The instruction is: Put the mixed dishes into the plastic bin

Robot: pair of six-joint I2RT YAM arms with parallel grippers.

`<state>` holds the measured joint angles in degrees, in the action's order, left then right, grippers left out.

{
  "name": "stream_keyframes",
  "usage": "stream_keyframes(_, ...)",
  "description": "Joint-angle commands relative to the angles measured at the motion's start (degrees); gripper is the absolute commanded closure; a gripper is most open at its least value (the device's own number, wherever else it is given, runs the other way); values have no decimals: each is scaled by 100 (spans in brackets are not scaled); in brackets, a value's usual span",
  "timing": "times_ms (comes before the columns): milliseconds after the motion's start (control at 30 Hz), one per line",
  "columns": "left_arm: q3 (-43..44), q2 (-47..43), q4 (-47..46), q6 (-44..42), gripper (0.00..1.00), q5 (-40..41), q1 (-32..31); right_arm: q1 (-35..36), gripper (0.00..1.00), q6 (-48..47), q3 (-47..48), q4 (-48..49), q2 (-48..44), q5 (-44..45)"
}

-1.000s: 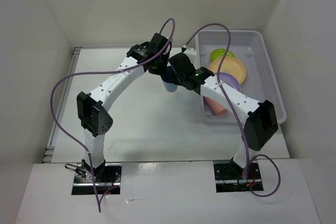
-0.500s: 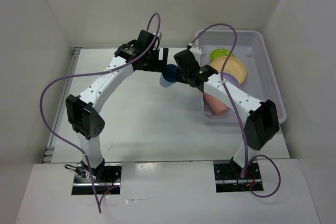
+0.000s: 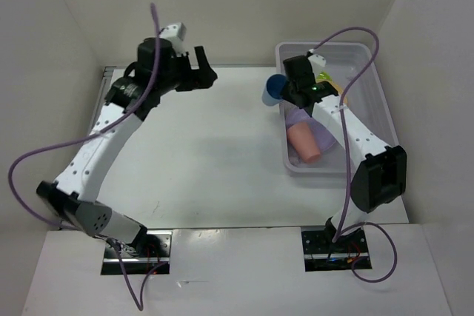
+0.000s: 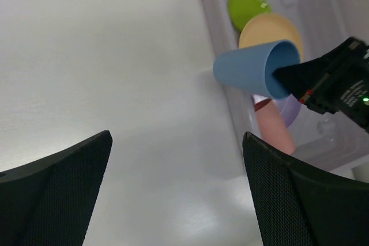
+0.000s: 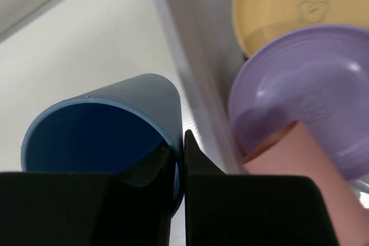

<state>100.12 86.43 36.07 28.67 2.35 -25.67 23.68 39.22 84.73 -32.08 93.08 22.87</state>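
My right gripper point(image 3: 285, 93) is shut on the blue cup point(image 3: 275, 88), pinching its wall near the rim point(image 5: 98, 125) with one finger inside and one outside. The cup hangs on its side in the air, just left of the plastic bin's point(image 3: 385, 120) left wall. In the bin lie a lime green plate point(image 4: 248, 7), a pale orange plate point(image 5: 288, 10), a lavender plate point(image 5: 300, 84) and a salmon-red cup point(image 3: 305, 146) on its side. My left gripper point(image 3: 207, 72) is open and empty, well to the left over bare table point(image 4: 115, 73).
White enclosure walls stand close behind and on both sides of the table. A purple cable loops above each arm. The bin's left wall point(image 5: 190, 44) runs just right of the held cup.
The left gripper opened, let go of the blue cup and swung back to the left. The right gripper shut on the cup's rim and carried it right, up to the bin's wall.
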Motion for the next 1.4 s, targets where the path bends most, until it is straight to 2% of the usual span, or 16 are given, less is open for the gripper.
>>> stream_keyframes(0, -194, -706, -750, 218, 0, -279, 246, -258, 100, -117, -9, -184, -667, 611)
stream_keyframes(100, -387, -1031, -751, 218, 0, -420, 536, -750, 100, -222, -9, -509, -958, 981)
stream_keyframes(267, -703, -1173, -813, 166, 0, -832, 888, -2005, 100, -406, -141, -641, -1353, 850)
stream_keyframes(467, -809, -1006, -813, -9, 0, -1228, 1072, -2876, 100, -600, 44, -1213, -1249, 632)
stream_keyframes(700, -862, -830, -865, -185, 0, -1526, 1125, -3632, 100, -810, -482, -1582, -1248, 508)
stream_keyframes(800, -862, -760, -865, -239, 0, -1675, 1126, -3931, 100, -864, -755, -1583, -1248, 166)
stream_keyframes(1067, -976, -636, -865, -291, 0, -2045, 1178, -4056, 100, -978, -1231, -1468, -809, -230)
stream_keyframes(1133, -1037, -636, -865, -352, 0, -2159, 1178, -4108, 88, -1039, -1231, -1407, -809, -371)
stream_keyframes(1300, -1038, -453, -558, -467, 0, -2502, 1231, -4161, 69, -1092, -1231, -1407, -757, -503)
stream_keyframes(1367, -1038, -452, -505, -529, 0, -2503, 1231, -4161, 57, -1092, -1231, -1407, -756, -556)
